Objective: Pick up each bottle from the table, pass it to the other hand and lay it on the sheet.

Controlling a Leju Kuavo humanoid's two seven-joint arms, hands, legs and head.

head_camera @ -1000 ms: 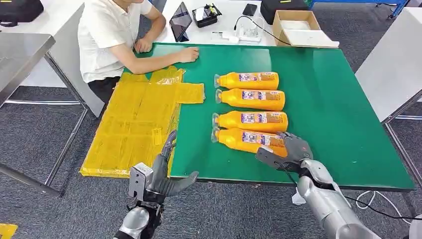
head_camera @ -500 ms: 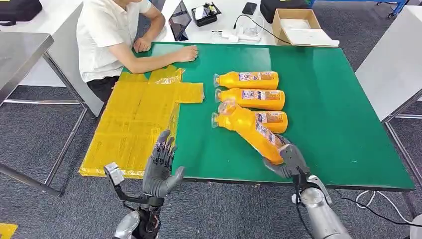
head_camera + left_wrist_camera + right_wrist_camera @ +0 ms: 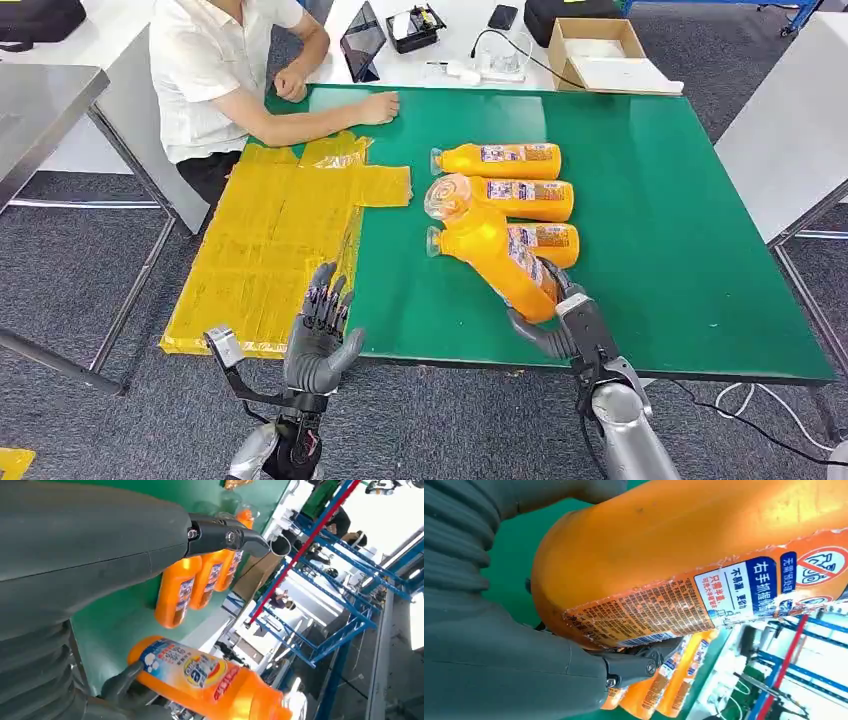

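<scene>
Raised further since the earlier frame, the bottle (image 3: 497,255) tilts cap-up off the desk (image 3: 660,210), its base grasped by the right hand (image 3: 560,322); the left hand (image 3: 320,335), released and upturned beside the sheet (image 3: 270,240), presumably awaits the handover.

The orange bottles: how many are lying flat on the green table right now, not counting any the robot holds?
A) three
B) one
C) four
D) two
A: three bottles lie on the green table, while the right hand grips a fourth, the lifted bottle, by its base.
</scene>
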